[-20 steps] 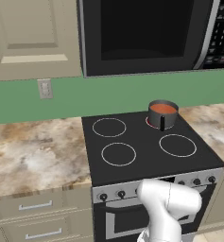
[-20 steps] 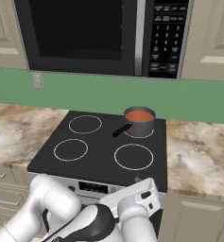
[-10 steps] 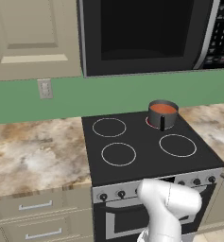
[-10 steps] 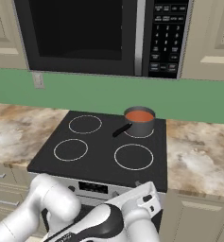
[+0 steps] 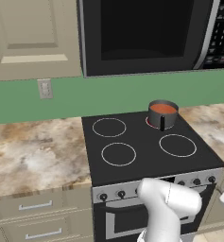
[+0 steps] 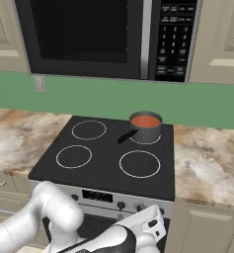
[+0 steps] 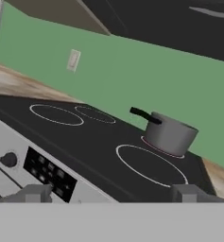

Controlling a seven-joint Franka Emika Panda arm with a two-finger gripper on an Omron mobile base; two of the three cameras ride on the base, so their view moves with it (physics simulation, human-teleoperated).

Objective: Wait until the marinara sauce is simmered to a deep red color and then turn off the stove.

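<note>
Waiting is the step in hand: left base view shows the marinara sauce [image 5: 163, 108] orange-red in its saucepan [image 5: 161, 116] on the stove [image 5: 146, 146] rear-right burner. Right base view agrees. Hand view: end effector [image 7: 111, 193] spread wide, empty, near knobs [image 7: 8, 159]; next, turn one.

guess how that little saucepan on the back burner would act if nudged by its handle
The saucepan would probably slide easily on the smooth glass stove. The marinara sauce fills it high, so a shove could slosh it. A push on the side-projecting handle likely spins it.

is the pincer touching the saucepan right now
Apart. The hand view shows the pincer low before the stove's front panel, the saucepan far across the burners.
</note>
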